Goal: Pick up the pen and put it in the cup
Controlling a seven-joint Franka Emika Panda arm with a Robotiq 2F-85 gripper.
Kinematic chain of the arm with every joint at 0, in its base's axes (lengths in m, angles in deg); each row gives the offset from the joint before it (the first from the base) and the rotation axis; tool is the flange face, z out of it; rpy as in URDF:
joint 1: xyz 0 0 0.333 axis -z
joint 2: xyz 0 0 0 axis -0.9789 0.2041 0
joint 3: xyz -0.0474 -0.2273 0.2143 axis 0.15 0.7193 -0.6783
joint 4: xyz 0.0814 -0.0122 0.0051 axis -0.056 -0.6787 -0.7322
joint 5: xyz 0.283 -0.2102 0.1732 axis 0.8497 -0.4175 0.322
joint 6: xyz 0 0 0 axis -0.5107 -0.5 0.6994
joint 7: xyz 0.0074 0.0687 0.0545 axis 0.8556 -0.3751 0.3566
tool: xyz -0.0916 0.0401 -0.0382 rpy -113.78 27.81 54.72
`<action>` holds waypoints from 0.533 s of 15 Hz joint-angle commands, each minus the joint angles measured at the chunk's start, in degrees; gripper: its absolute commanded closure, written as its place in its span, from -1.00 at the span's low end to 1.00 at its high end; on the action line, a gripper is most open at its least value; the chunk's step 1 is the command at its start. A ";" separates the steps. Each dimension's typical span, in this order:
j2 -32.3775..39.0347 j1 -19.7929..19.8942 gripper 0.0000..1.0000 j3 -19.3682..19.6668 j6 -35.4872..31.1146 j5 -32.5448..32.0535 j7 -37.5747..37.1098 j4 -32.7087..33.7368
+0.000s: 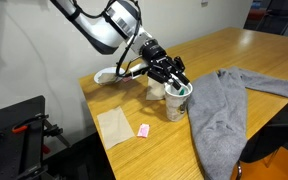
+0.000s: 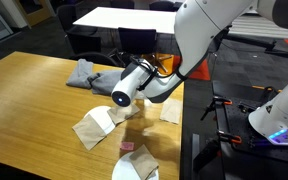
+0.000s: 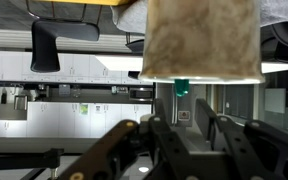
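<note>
Wrist view shows me the gripper point(image 3: 187, 121) opening around the pen point(image 3: 181, 88), my arm leaning down over the cup point(image 1: 174, 108); its print I cannot read.

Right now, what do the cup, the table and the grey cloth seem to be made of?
Cup: probably paper, matte white, tapered like a disposable one.
Table: wood or wood-look laminate, with a smooth golden-brown top.
Grey cloth: soft fabric, perhaps fleece, lying in loose folds.

A grey cloth point(image 1: 224, 105) lies crumpled on the wooden worktop point(image 1: 249, 50). A tan paper napkin point(image 1: 114, 125) lies flat near the worktop's edge with a small pink block point(image 1: 144, 130) just beside it, and a shallow white bowl point(image 1: 105, 75) sits well apart from the cloth
</note>
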 commanded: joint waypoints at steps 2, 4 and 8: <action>0.38 0.17 -0.56 -1.18 3.19 0.84 -1.07 1.82; -1.08 0.34 -0.87 -1.36 3.31 1.17 -0.87 1.43; -5.56 0.62 -1.00 -1.54 4.15 1.67 -0.32 -0.09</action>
